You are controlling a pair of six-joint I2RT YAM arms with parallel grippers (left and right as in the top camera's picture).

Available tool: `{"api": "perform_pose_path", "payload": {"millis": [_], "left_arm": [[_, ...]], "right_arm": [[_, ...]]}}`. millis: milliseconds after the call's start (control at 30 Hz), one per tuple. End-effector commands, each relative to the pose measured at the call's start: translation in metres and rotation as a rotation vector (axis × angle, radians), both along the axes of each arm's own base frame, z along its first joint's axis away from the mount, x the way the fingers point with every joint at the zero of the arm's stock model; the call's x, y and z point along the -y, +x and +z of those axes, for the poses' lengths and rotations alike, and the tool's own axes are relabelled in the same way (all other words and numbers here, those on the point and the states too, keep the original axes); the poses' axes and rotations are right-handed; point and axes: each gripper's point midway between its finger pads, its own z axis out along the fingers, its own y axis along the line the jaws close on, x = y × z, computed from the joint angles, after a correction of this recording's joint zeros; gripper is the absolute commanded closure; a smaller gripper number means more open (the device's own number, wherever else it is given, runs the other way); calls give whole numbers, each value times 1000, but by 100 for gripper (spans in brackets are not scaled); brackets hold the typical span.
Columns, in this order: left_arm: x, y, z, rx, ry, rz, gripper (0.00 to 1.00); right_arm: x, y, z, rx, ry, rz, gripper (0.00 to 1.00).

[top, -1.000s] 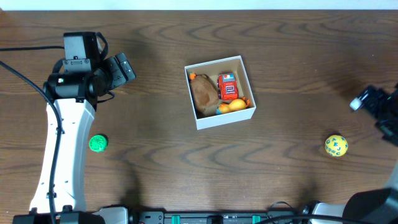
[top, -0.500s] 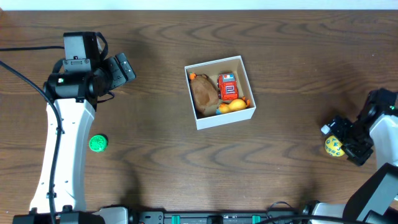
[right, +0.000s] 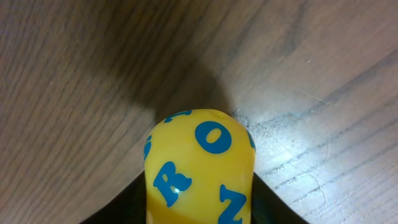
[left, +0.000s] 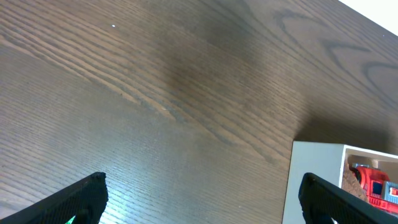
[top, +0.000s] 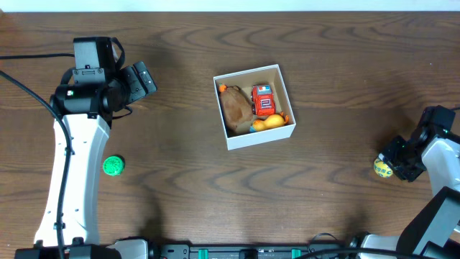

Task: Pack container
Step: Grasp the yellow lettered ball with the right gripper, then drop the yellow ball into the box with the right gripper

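Letters first: blue capitals R, O and Z show on the yellow ball (right: 199, 165) in the right wrist view, and the rest curve out of sight. At the right edge of the overhead frame the right gripper (top: 397, 160) grasps that ball, dark fingers (right: 124, 210) against both its sides. The ball rests on the table (top: 345, 65). The container (top: 263, 138) sits just above frame centre, well apart from the ball. It holds a red car (top: 263, 100), a brown toy (top: 236, 108) and an orange toy (top: 272, 121); I can read no writing on them. At upper left the left gripper (top: 146, 78) is spread wide, gripping nothing. A green toy (top: 113, 166) lies at lower left.
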Motion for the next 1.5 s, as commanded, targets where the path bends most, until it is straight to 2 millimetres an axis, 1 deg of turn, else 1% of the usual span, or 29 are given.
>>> {"api": "perform_pose_path", "payload": {"millis": [0,33,67,133,200,267,300,333,400,467,500,567,633,667,733,767,800,900,1067,1167,1200,1233,1267,1300,1333,1367,1400,1433,1467], "left_arm": [[-1,0,4,10,-4,3,2],[-1,0,4,10,-4,3,2],[-1,0,4,10,-4,3,2],[-1,0,4,10,-4,3,2],[-1,0,4,10,-4,3,2],[-1,0,4,10,-4,3,2],[-1,0,4,10,-4,3,2],[-1,0,4,10,-4,3,2],[-1,0,4,10,-4,3,2],[-1,0,4,10,-3,3,2],[-1,0,4,9,-4,3,2],[0,-2,3,2,-4,3,2],[0,-4,2,-10,-5,3,2],[0,-5,1,-17,-5,3,2],[0,-8,-1,-27,-5,4,2],[0,-8,-1,-31,-5,3,2],[0,-9,-2,-34,-5,4,2],[0,-10,-2,-40,-6,3,2],[0,-11,-3,-42,-6,3,2],[0,-11,-3,-42,-6,4,2],[0,-11,-3,-42,-6,4,2],[0,-11,-3,-42,-6,4,2],[0,-11,-3,-42,-6,4,2],[0,-11,-3,-42,-5,4,2],[0,-11,-3,-42,-5,4,2],[0,-11,-3,-42,-6,3,2],[0,-11,-3,-42,-6,3,2],[0,-11,-3,-42,-5,4,2],[0,-11,-3,-42,-6,3,2]], "right_arm": [[1,1,2,8,-3,-2,65],[1,4,5,19,-5,8,68],[0,10,10,37,-6,31,79],[-1,22,24,74,-21,74,81],[-2,41,50,127,-53,129,81],[-8,65,86,197,-95,218,81],[-14,76,104,229,-117,277,87],[-26,92,130,271,-147,374,92],[-54,112,169,334,-186,535,99],[-89,127,203,405,-224,698,99],[-111,133,218,444,-242,787,99],[-156,140,240,514,-267,957,99],[-197,140,248,562,-272,1089,99],[-216,138,249,579,-267,1144,99],[-246,134,241,581,-242,1221,99],[-257,132,235,569,-229,1250,98],[-268,130,226,551,-214,1280,95],[-289,124,192,469,-169,1346,94],[-329,109,141,358,-3,1463,96],[-339,100,118,280,50,1489,94],[-339,97,111,255,58,1493,91],[-339,95,106,234,64,1496,83],[-339,94,102,215,69,1496,67],[-338,93,99,202,72,1496,62],[-337,93,98,196,70,1493,52],[-333,95,97,191,53,1487,36],[-328,99,98,189,25,1479,11],[-322,103,100,188,-11,1467,9],[-316,108,103,191,-46,1454,1]]}}
